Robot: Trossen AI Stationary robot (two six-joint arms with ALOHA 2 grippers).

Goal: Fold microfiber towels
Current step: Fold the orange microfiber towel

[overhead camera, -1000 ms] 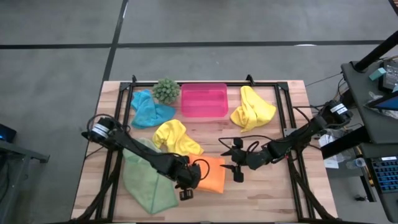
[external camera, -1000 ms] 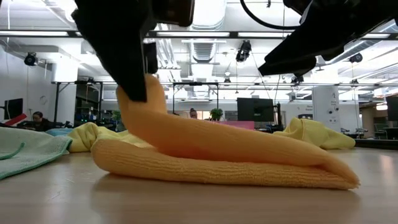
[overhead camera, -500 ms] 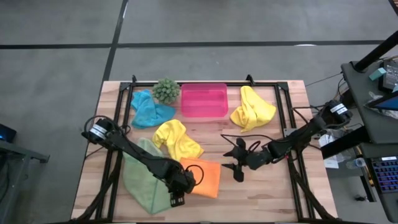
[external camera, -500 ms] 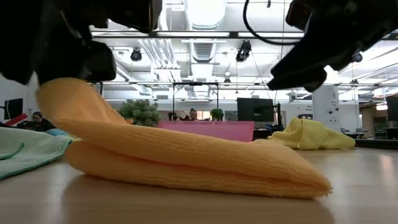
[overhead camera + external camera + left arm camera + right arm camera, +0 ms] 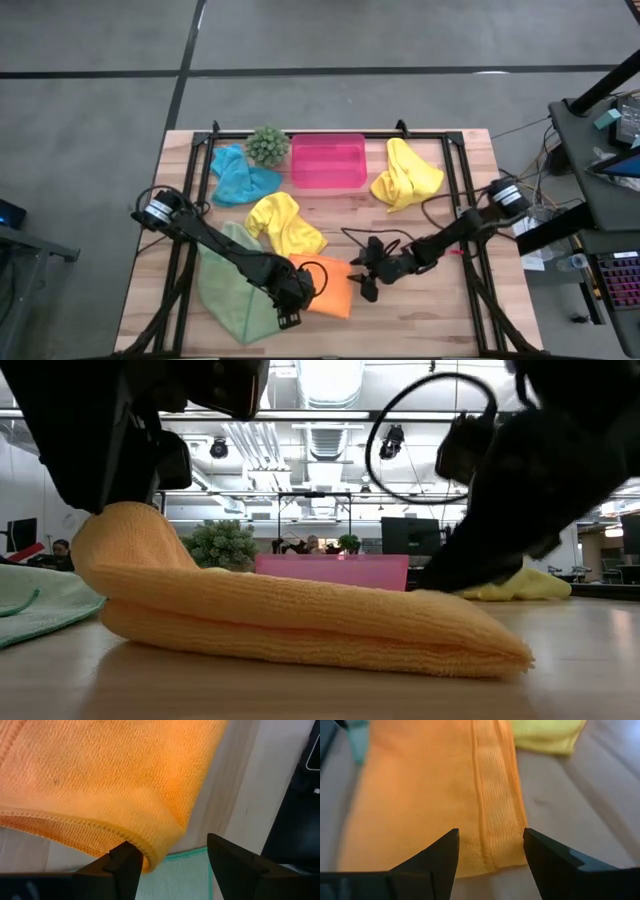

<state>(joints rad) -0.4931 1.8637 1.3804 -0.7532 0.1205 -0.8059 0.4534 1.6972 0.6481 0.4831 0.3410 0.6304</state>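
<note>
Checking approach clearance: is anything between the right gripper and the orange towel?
Nothing visible. The right gripper, fingers open, sits at the orange towel's folded edge with only bare table beside it. The left gripper is at the towel's opposite end.

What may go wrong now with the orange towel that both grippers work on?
The left gripper is open at a corner of the orange towel, so the raised fold may slump. The open right gripper straddles the opposite edge and might push it askew. The light green towel lies close and might get caught.
</note>
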